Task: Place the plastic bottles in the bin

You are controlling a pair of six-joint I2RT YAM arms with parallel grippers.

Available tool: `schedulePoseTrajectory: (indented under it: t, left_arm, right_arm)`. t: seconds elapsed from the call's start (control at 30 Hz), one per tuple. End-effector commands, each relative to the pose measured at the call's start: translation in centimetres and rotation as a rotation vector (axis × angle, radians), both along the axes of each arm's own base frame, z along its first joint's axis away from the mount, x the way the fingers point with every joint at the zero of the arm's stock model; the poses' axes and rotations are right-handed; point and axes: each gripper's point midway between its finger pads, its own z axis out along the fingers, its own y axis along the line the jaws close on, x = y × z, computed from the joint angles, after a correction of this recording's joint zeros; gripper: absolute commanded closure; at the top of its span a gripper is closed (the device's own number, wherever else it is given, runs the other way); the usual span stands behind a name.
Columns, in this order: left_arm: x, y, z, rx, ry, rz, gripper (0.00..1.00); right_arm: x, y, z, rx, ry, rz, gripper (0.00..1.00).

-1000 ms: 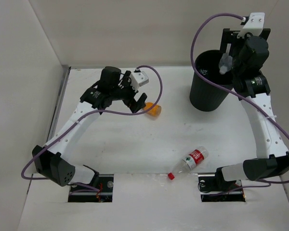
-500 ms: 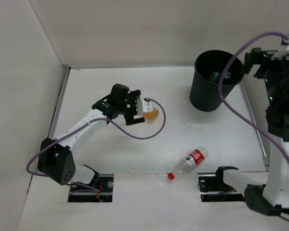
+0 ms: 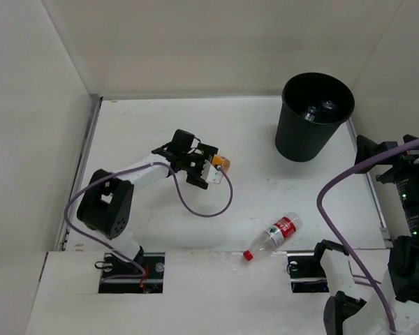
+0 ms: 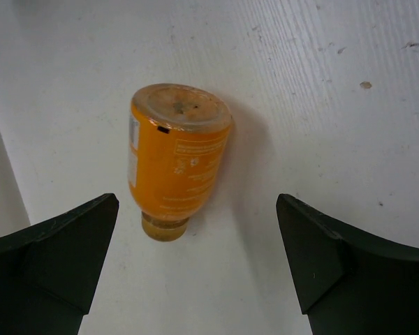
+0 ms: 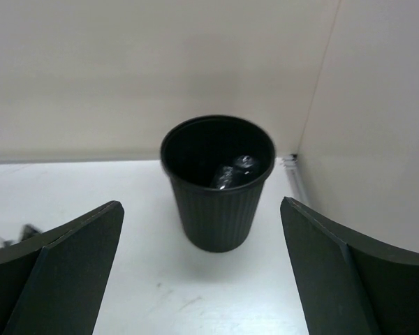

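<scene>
Left claw (image 4: pixel 195 206): spread wide and holding nothing, it hangs low over the desk (image 3: pixel 279 188) with the orange bottle (image 4: pixel 178 164) between its fingers, touching neither.
Orange bottle: on its side, left of the desk's middle and well apart from the bin (image 3: pixel 302 143); it lies slanted in the gap, nearer one finger than the other.
Risk at the grasp: the nearer finger would likely meet the round body first and roll or skid it out before the other arrives; a pinch at the narrow neck end could twist it loose.
Purple cable (image 3: pixel 195 206): it is the left arm's own wiring, looping from the wrist back to the arm, and moves with the claw.
Right claw (image 5: pixel 201 204): fully open and empty, held high, facing the bin from a distance.
Bin: upright at the far right corner, two clear bottles (image 3: pixel 318 108) inside.
Risk at the bin: it looks light and narrows toward its base, so a knock on the rim could tip it.
Red-label bottle (image 3: pixel 276 234): on its side near the desk's front edge, apart from both claws; a careless nudge could roll it away.
</scene>
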Motion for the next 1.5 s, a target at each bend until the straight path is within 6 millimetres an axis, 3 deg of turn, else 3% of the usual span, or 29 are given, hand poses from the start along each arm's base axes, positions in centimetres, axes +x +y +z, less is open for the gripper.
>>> schedulePoseTrajectory:
  t: [0.0,0.2,0.33,0.43,0.6,0.73,0.83,0.97,1.03,1.17,1.27,1.37,1.47]
  left_arm:
    - [2.0,-2.0,1.3,-0.052,-0.109,-0.125,0.00]
    - [3.9,-3.3,-1.1,-0.029,-0.085,-0.168,0.00]
    - [4.9,-4.2,-2.2,-0.021,-0.071,-0.174,0.00]
    - [5.4,-4.7,-2.7,-0.009,-0.065,-0.166,0.07]
    - [5.8,-4.5,-3.6,0.044,-0.023,-0.127,0.41]
    - [5.5,-4.5,-2.5,0.051,0.013,-0.070,0.72]
    - [4.2,-5.3,1.4,-0.019,0.070,0.001,0.81]
    - [1.6,-7.4,10.7,-0.239,0.296,0.189,0.84]
    - [-0.4,-8.3,15.8,-0.361,0.454,0.251,0.84]
    - [-4.8,-10.2,24.3,-0.541,0.760,0.262,0.84]
    - [-7.6,-12.0,29.6,-0.621,0.993,0.200,0.84]
    - [-9.6,-14.4,33.0,-0.671,1.139,0.116,0.84]
    - [-11.2,-16.2,34.9,-0.705,1.196,0.042,0.84]
  right_arm:
    - [-1.1,1.9,-0.4,0.102,0.036,0.071,0.00]
    - [-2.7,3.5,1.0,0.113,0.009,0.114,0.00]
    - [-2.4,3.4,0.8,0.121,0.018,0.102,0.00]
    - [-2.2,3.3,0.7,0.128,0.022,0.095,0.00]
    - [-1.5,3.1,0.8,0.136,0.015,0.107,0.00]
    - [-0.2,3.2,0.1,0.165,0.028,0.143,0.00]
    - [1.6,4.3,-2.2,0.209,0.108,0.258,0.00]
    - [4.4,6.2,-7.2,0.297,0.283,0.452,0.00]
    - [5.5,6.9,-8.6,0.310,0.334,0.518,0.00]
    - [6.6,8.4,-8.1,0.316,0.353,0.641,0.00]
    - [6.2,10.4,-6.4,0.326,0.349,0.803,0.00]
    - [5.1,12.1,-5.2,0.350,0.364,0.976,0.00]
    - [4.6,12.5,-4.2,0.359,0.342,1.026,0.00]
